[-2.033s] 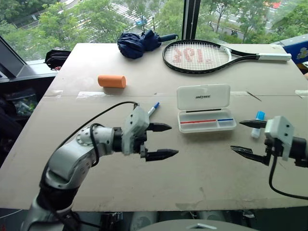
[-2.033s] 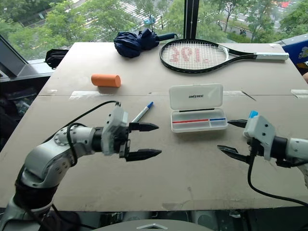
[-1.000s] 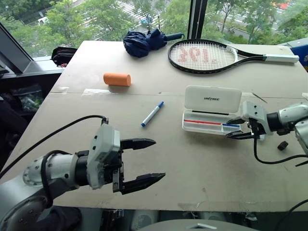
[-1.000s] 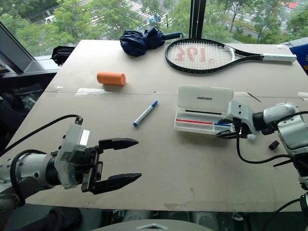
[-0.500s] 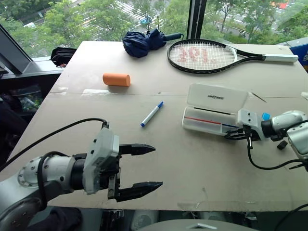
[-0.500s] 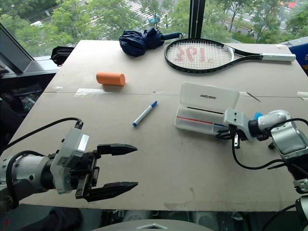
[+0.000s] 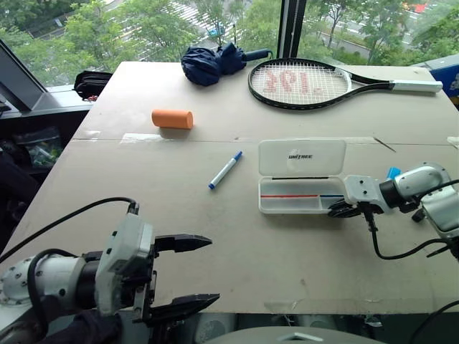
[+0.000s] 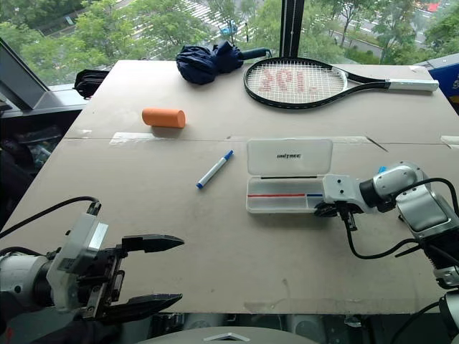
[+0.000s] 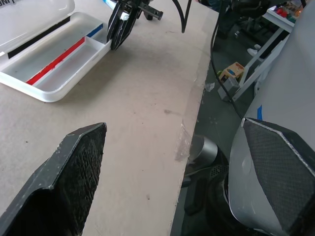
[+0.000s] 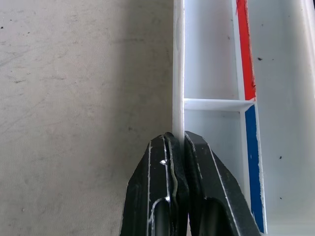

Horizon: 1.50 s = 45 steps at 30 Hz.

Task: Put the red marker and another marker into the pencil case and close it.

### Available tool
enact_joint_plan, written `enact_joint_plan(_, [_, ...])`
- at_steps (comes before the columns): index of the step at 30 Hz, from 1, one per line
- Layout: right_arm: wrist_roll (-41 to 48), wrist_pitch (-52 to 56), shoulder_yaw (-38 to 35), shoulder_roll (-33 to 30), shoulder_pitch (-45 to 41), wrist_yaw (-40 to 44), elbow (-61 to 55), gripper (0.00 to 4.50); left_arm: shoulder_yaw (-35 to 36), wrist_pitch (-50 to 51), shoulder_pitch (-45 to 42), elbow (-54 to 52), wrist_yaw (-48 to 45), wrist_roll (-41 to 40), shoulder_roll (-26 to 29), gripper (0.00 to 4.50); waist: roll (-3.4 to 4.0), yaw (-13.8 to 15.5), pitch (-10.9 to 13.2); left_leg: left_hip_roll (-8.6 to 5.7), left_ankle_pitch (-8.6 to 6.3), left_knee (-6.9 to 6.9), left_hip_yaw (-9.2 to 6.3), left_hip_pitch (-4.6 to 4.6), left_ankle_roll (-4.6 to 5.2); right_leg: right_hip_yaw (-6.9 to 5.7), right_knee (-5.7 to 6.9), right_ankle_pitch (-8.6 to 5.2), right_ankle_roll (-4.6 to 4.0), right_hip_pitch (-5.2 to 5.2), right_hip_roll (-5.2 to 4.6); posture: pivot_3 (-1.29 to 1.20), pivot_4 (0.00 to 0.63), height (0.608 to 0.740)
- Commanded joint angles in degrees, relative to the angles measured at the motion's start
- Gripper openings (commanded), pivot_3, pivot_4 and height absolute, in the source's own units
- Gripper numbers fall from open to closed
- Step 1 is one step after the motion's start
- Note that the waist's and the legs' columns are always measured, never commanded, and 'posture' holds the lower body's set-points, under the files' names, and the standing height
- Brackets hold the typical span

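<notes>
Pinching the pencil case [image 8: 288, 175] front wall, my right gripper [image 10: 177, 147] could drag or tip it; left gripper [image 7: 188, 276] gapes, blue-capped marker [image 8: 214, 169] beside case unloaded.

The table [image 7: 215, 236] carries one open pencil case [image 7: 301, 175], one blue-capped marker [image 7: 225, 170], one orange cylinder [image 7: 172, 119], one racket [image 7: 315, 77] and one folded dark blue umbrella [image 7: 211, 63] at upper centre.
</notes>
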Motion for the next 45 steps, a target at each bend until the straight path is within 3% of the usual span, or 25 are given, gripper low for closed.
enact_joint_plan(1, [-0.9, -1.4, -0.6, -0.8, -0.8, -0.1, 0.1, 0.09, -2.2, -2.2, -0.9, 0.1, 0.3, 2.1, -0.7, 4.50, 0.00, 0.0, 0.0, 0.00, 0.00, 0.00, 0.00, 0.00, 0.00, 0.00, 0.00, 0.00, 0.00, 0.00, 0.00, 0.00, 0.150, 0.732])
enact_joint_plan(13, [-0.3, -4.1, -2.2, -2.2, 0.5, 0.2, 0.8, 0.09, -5.8, -3.9, -3.7, 1.7, 1.5, 5.1, -2.0, 4.50, 0.00, -0.2, 0.0, 0.01, 0.00, -0.01, 0.00, 0.00, 0.00, 0.01, 0.00, 0.00, 0.00, -0.01, -0.01, 0.00, 0.150, 0.732])
enact_joint_plan(16, [1.0, -4.7, -2.7, -1.5, -0.3, 0.2, 1.5, 0.94, -6.7, -4.2, -4.7, 2.5, 1.4, 5.4, -2.0, 4.50, 0.00, -0.3, 0.0, 0.01, 0.00, -0.01, 0.00, 0.01, 0.00, 0.01, 0.01, 0.00, 0.00, 0.00, 0.00, 0.00, 0.150, 0.732])
enact_joint_plan(21, [4.1, -3.8, -5.7, -3.6, 1.1, 0.8, -1.1, 3.40, -7.7, -4.4, -5.7, 4.1, 2.2, 5.7, -2.9, 4.50, 0.03, -0.4, 0.0, 0.02, 0.00, -0.01, -0.01, 0.00, 0.00, 0.01, 0.01, 0.01, 0.01, -0.01, -0.01, 0.00, 0.150, 0.732])
enact_joint_plan(23, [10.9, -0.9, -12.4, -4.0, 4.4, 0.0, -5.2, 4.28, -8.6, -2.4, -9.1, 6.6, 9.1, 4.8, -5.4, 4.50, 0.09, 0.0, 0.1, 0.01, 0.00, -0.01, -0.01, -0.01, 0.00, 0.00, 0.00, 0.01, 0.01, -0.01, -0.03, 0.00, 0.150, 0.732])
enact_joint_plan(24, [14.4, 1.0, -15.5, -4.0, 6.0, -0.5, -7.4, 4.46, -8.9, -1.2, -10.7, 7.8, 12.5, 4.5, -6.5, 4.50, 0.10, 0.2, 0.1, 0.00, 0.00, -0.01, -0.03, -0.01, 0.01, -0.01, -0.01, 0.02, 0.04, 0.00, -0.04, 0.00, 0.150, 0.732])
enact_joint_plan(28, [27.7, 4.8, -31.9, -1.4, 17.9, -4.7, -21.1, 4.46, -15.0, 5.5, -20.6, 12.8, 28.9, 11.8, -9.7, 4.50, 0.07, 1.1, 0.0, 0.01, -0.01, 0.01, -0.17, -0.02, 0.01, -0.11, 0.02, 0.12, 0.22, 0.06, -0.02, 0.00, 0.150, 0.732])
enact_joint_plan(31, [33.6, 10.5, -39.5, 1.2, 25.9, -12.4, -32.4, 4.46, -21.1, 10.2, -29.9, 19.9, 35.6, 16.3, -11.3, 4.50, 0.08, 1.2, 0.0, -0.01, -0.01, 0.01, -0.29, -0.05, 0.01, -0.19, 0.04, 0.13, 0.23, 0.10, 0.00, 0.00, 0.150, 0.732])
enact_joint_plan(36, [38.6, 16.3, -49.1, 5.6, 39.3, -23.7, -48.1, 4.46, -33.6, 10.6, -46.4, 35.7, 39.0, 27.0, -16.6, 4.50, -0.09, 0.9, 0.0, -0.34, 0.00, 0.04, -0.44, -0.07, 0.00, -0.26, 0.12, 0.13, 0.25, 0.13, -0.01, 0.00, 0.150, 0.732])
enact_joint_plan(41, [39.6, 17.7, -54.5, 7.4, 47.3, -28.4, -54.0, 4.46, -41.7, 7.5, -54.8, 47.9, 38.4, 35.7, -21.0, 4.50, -0.16, 0.8, -0.1, -0.39, 0.00, 0.05, -0.39, -0.07, 0.00, -0.20, 0.10, 0.13, 0.26, 0.10, 0.00, 0.00, 0.150, 0.732])
enact_joint_plan(44, [39.7, 17.9, -56.5, 8.2, 50.8, -30.1, -56.0, 4.50, -44.4, 6.7, -55.8, 51.1, 36.1, 38.2, -22.4, 3.82, -0.09, 0.8, -0.2, -0.39, 0.00, 0.04, -0.39, -0.05, 0.00, -0.19, 0.11, 0.13, 0.26, 0.12, -0.01, 0.00, 0.150, 0.732])
enact_joint_plan(45, [39.7, 17.9, -56.9, 8.4, 51.7, -30.6, -56.6, 4.50, -44.7, 6.6, -55.8, 51.4, 35.3, 38.7, -22.5, 3.34, -0.09, 0.8, -0.2, -0.39, 0.00, 0.04, -0.38, -0.04, 0.00, -0.18, 0.11, 0.13, 0.26, 0.12, -0.01, 0.00, 0.150, 0.732])
